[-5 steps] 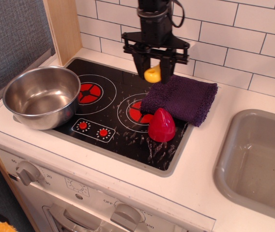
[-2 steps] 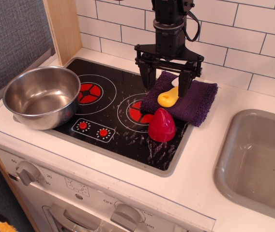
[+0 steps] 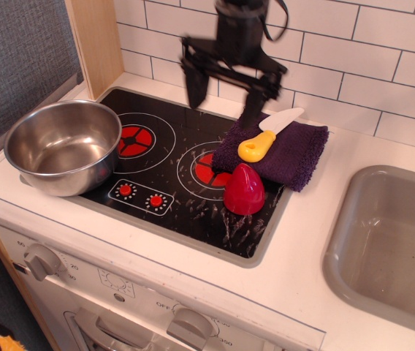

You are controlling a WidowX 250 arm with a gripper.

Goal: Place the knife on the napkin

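Your claw hangs above the back of the stove, its two fingers spread wide with nothing between them; the picture is blurred around it. Below and to its right lies the one knife, flat on the one napkin, yellow handle toward the front-left and white blade pointing to the back-right, its tip reaching just past the cloth's rear edge. The knife is clear of both fingers. The napkin sits partly on the cooktop and partly on the white counter, right of the claw.

In front of the claw, just beside the napkin's front edge, stands one red cone-shaped toy; whether it touches the cloth you cannot tell. Well to the claw's left and nearer you sits one steel bowl, overlapping the cooktop's left side. The cooktop shows two large red burner marks and two small red ones. Far right of the claw is one grey sink. Two knobs show on the oven front below.
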